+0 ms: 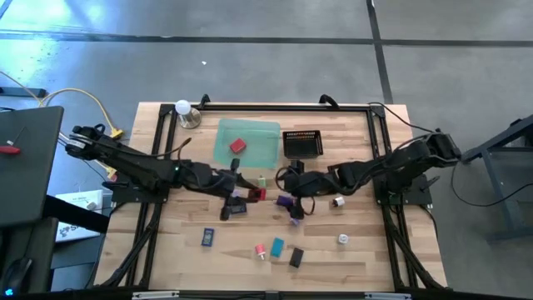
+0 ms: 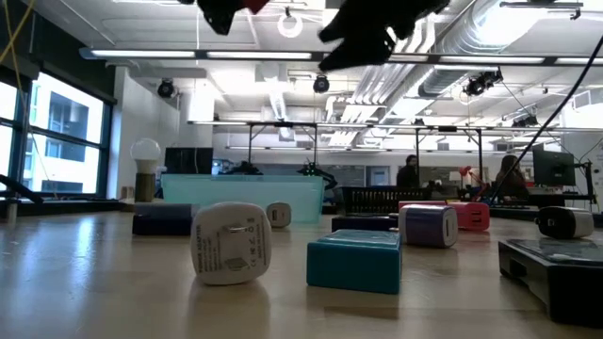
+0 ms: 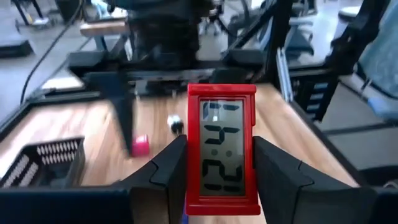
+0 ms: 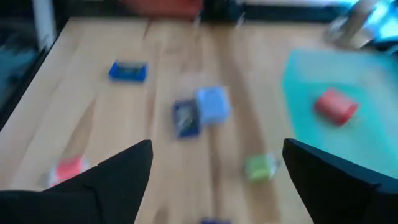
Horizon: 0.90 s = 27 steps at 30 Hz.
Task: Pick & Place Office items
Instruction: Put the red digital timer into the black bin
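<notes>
Fingers [image 3: 273, 174] of the left gripper [image 3: 221, 168] are clamped on the long sides of a red digital clock [image 3: 222, 149], its long axis running straight out along them; clock is held clear above mid-table, with the green tray [image 1: 265, 143] just beyond it, one red item [image 1: 237, 146] already inside; right gripper [image 4: 214, 168], jaws wide apart and empty, hovers over loose items near a green piece [image 4: 258, 167]; left arm is judged nearer the tray
</notes>
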Motion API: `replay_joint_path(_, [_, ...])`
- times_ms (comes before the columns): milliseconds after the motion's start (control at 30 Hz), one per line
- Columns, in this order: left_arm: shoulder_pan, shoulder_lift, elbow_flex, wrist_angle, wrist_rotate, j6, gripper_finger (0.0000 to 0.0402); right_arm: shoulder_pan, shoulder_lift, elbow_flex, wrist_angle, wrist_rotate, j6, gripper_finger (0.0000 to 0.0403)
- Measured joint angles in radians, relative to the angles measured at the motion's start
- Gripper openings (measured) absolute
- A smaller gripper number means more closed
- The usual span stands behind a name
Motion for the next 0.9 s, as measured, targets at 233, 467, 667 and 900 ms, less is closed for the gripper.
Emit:
replay_joint_path(233, [-0.002,0.004,0.0,0.085,0.0,0.003,0.0137,0.018,0.0,0.0,0.197,0.087,-0.141,0.0325])
replay_joint_path(467, [-0.003,0.004,0.0,0.09,0.0,0.005,0.0137,0.037,-0.001,0.001,0.309,0.06,-0.219,0.0314])
replay_joint_path(667, [-0.002,0.004,0.0,0.098,-0.026,0.027,0.0137,0.036,-0.001,0.001,0.378,-0.012,-0.257,0.0313])
replay_joint_path(900, [-0.002,0.005,0.0,0.12,-0.047,0.057,0.0137,0.033,-0.001,0.001,0.439,-0.047,-0.271,0.0313])
